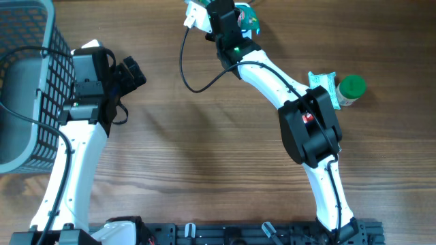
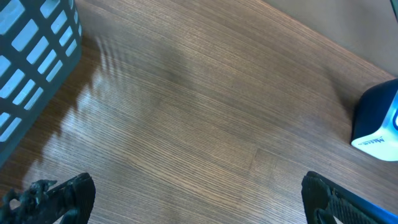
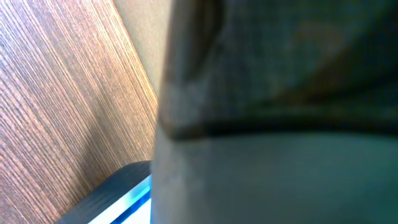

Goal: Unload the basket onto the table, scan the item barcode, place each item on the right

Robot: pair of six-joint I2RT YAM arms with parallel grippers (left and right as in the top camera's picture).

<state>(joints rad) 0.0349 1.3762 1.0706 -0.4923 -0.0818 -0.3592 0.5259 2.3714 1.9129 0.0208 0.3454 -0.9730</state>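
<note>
Right hand (image 1: 222, 11) clamped shut (on what, can't tell); left hand (image 1: 131, 73) wide open, empty. Keep barcode square to white unit (image 1: 196, 13) just beside right hand.

A grey mesh basket (image 1: 20, 27) sits at the left edge of the wooden table (image 1: 191, 156) — far right, a green-capped bottle (image 1: 351, 88) stands just beside a pale packet (image 1: 323, 80).

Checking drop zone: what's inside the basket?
Only bare floor and mesh walls show inside the basket; a black cable crosses over it. The left arm covers part of its outer right wall, and its left side is off frame.
</note>
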